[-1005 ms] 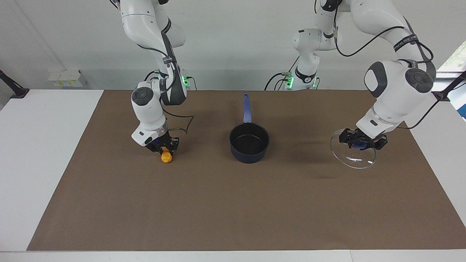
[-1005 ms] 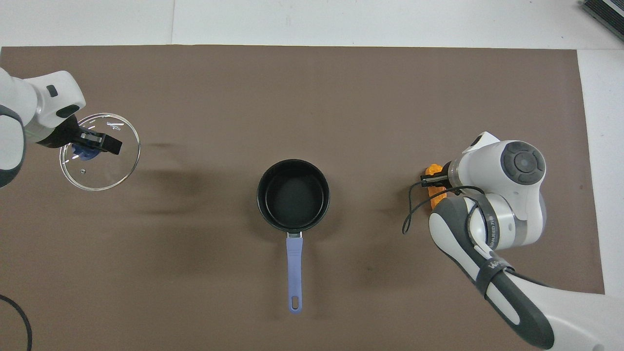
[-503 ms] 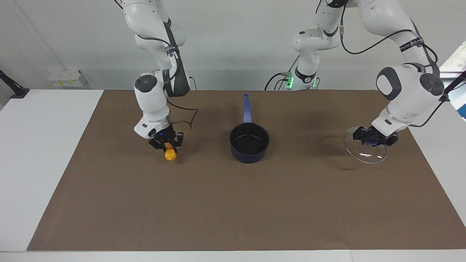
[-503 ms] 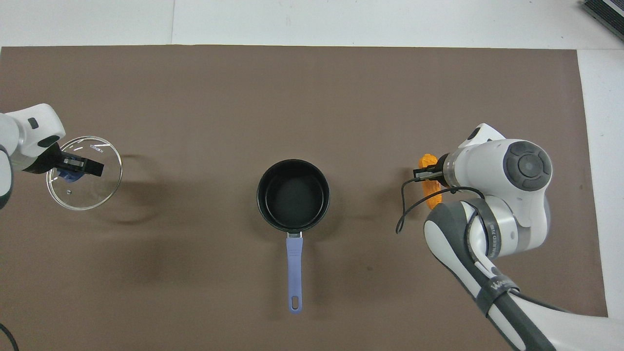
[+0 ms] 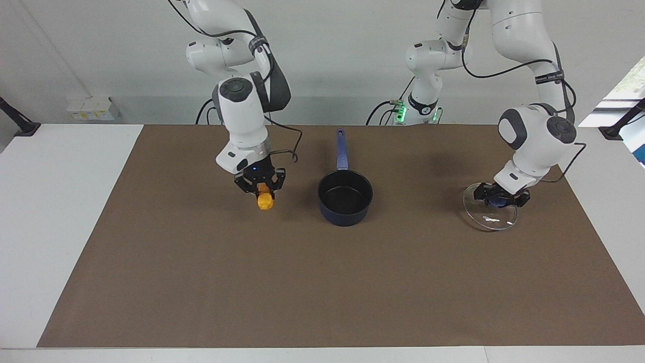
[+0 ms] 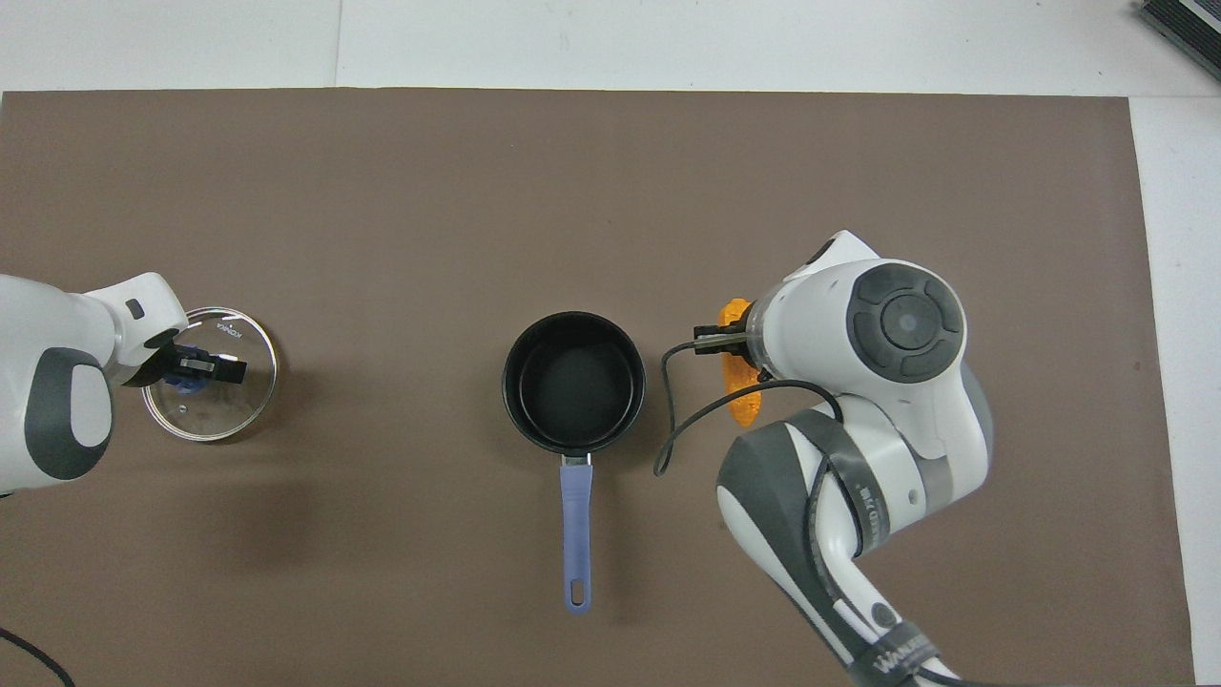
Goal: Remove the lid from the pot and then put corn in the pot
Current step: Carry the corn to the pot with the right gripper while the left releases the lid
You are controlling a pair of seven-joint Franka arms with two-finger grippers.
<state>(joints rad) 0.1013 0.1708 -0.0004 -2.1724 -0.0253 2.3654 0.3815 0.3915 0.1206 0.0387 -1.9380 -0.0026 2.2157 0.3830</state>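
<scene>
A: Where is the corn (image 5: pixel 265 201) sitting relative to the pot (image 5: pixel 345 197)?

B: It is hanging in the air beside the pot, toward the right arm's end; the right gripper (image 5: pixel 260 187) is clamping it.

A: And the lid (image 5: pixel 490 210)?

B: Toward the left arm's end, well apart from the pot (which is standing uncovered). The left gripper (image 5: pixel 499 200) is gripping its blue knob.

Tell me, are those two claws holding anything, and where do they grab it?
The right gripper holds the corn by its upper end, beside the pot. The left gripper grips the lid's blue knob.
</scene>
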